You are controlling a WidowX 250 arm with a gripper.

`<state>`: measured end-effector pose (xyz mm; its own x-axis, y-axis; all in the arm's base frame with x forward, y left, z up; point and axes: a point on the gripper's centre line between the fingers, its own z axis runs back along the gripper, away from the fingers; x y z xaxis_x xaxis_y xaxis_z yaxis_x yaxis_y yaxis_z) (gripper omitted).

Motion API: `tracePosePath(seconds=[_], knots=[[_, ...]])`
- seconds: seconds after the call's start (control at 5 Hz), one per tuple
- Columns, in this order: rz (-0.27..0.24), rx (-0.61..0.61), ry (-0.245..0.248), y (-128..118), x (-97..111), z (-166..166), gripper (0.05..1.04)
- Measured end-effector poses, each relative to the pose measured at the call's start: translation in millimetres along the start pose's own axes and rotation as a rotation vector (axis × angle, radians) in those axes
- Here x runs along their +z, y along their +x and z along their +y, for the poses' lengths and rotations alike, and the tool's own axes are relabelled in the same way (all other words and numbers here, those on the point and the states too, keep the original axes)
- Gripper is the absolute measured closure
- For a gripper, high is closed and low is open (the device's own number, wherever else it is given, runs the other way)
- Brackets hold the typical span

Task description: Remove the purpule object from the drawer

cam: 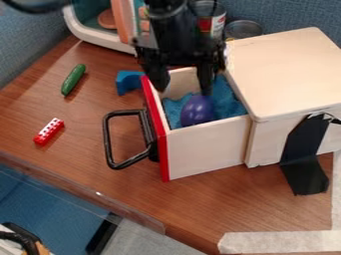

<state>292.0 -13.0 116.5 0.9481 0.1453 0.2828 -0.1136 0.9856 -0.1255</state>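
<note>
The purple object (198,110), egg-shaped and shiny, lies on blue lining inside the pulled-out drawer (208,148). The drawer has a red-edged front with a black handle and belongs to a pale wooden box. Above the drawer's rear part hangs the black gripper (183,89), pointing down with its two fingers spread apart. One finger is by the red front's top edge, the other just behind the purple object. Nothing is held between them.
A blue block (128,82) stands left of the drawer, with a green cucumber (73,79) and a red brick (49,131) farther left. Cans (242,30) and a white-rimmed container (93,40) stand behind. The wooden box (286,69) is at the right.
</note>
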Motion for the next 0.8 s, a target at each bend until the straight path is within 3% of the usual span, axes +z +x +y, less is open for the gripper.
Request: tracePosePath(seconds=[0.8], knots=[[-0.038, 0.048, -0.026, 1.1, -25.2, 2.4, 0.083]])
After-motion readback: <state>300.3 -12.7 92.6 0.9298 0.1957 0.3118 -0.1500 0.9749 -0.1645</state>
